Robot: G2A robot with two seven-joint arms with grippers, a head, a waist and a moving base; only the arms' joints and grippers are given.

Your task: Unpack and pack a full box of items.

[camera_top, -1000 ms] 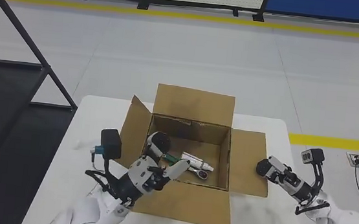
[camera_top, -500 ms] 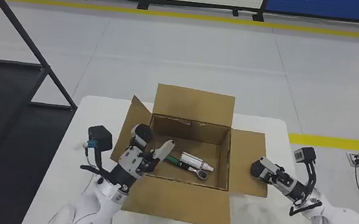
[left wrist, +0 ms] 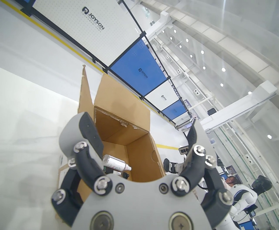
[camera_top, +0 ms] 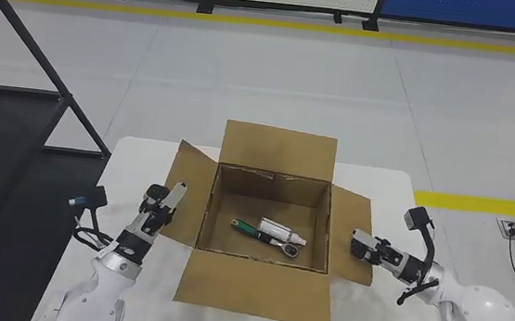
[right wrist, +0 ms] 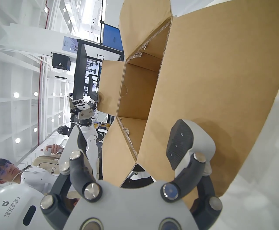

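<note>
Table holds open box; left hand, right hand flank it, spread.

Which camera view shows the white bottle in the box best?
The top view: the bottle lies whole on the box floor beside the green tool. The left wrist view shows it closer but at a low angle over the box rim. The right wrist view takes in the box's walls, not its floor.

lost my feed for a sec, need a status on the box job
Left gripper open, empty, by left flap. Right gripper open, empty, at right flap. Box open; wrench and white tube inside. Opening unobstructed.
</note>
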